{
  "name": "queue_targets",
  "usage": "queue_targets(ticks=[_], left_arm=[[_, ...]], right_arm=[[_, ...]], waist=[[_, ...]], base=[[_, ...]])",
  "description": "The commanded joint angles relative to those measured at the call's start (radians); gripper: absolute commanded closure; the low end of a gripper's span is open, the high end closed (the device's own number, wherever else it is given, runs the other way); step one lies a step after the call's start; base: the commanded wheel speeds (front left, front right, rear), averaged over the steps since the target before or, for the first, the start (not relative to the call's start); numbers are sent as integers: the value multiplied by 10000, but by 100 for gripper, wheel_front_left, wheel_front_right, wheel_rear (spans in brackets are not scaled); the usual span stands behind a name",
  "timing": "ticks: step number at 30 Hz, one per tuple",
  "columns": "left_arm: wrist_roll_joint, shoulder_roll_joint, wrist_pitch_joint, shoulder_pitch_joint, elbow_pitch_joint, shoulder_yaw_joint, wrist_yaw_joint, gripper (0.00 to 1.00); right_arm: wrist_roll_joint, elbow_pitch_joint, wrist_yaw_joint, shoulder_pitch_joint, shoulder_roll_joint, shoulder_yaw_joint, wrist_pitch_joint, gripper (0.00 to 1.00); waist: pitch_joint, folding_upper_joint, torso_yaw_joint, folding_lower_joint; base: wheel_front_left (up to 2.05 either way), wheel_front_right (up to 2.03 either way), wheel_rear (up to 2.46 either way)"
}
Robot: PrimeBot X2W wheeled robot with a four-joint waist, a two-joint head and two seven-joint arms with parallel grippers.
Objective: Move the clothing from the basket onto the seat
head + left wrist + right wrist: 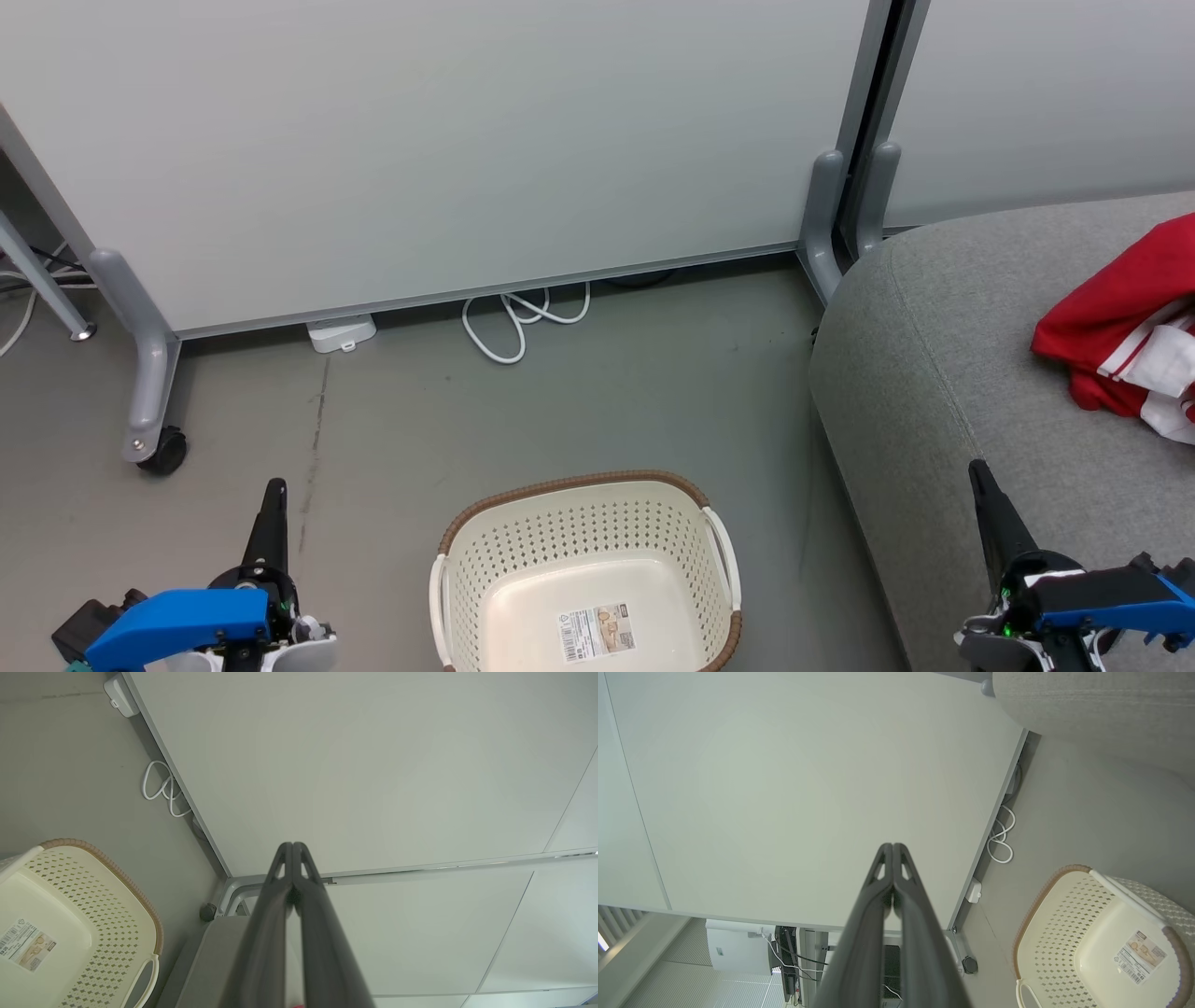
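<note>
Lying bunched on the seat (934,373), the clothing (1111,317) is partly cut off by the view's edge; the basket (579,527) on the floor (420,420) holds just its label (597,632). Left gripper (274,493) and right gripper (980,474) hang fully closed, holding nothing. Judging by this, the task looks unfinished.

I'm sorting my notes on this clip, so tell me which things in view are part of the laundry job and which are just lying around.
Part of the job:
- red clothing, lying on the seat
- grey seat
- cream basket, empty, on the floor

Just lying about:
- wheeled partition
- looped white cable at its foot
- small white box beside the cable
</note>
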Motion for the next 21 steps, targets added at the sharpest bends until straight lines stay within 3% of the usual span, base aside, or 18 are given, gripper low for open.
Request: queue_targets(ticks=[1, 21], left_arm=[[-117, 75, 30, -216, -101, 79, -26, 100], [-1143, 96, 331, -418, -346, 169, -32, 100]], right_arm=[[163, -111, 6, -213, -79, -23, 33, 100], [1283, -358, 7, -272, -93, -105, 230, 100]], waist=[[2, 0, 0, -1], [42, 0, 7, -1]], base=[[0, 0, 0], [0, 0, 0]])
